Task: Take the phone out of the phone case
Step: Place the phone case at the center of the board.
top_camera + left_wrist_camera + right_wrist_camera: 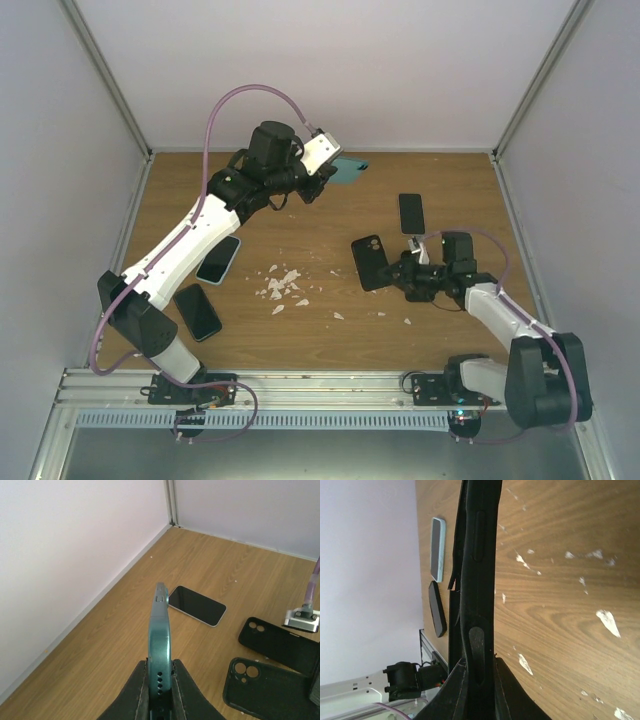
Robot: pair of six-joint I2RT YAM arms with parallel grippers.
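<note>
Teal phone case (160, 640) could twist or slip free, since the left fingers (136, 692) pinch only its bottom end, edge-on, above the far surface (115, 645). A drop might strike the bare phone (197, 605) lying just beyond. Whether a phone sits inside, I cannot tell. Well apart, the right fingers (507, 690) are closed on a black phone case (479, 555), also edge-on, most of it jutting past their tips.

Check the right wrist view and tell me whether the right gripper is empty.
No, the right gripper is shut on a black phone case, which it holds edge-on.
</note>
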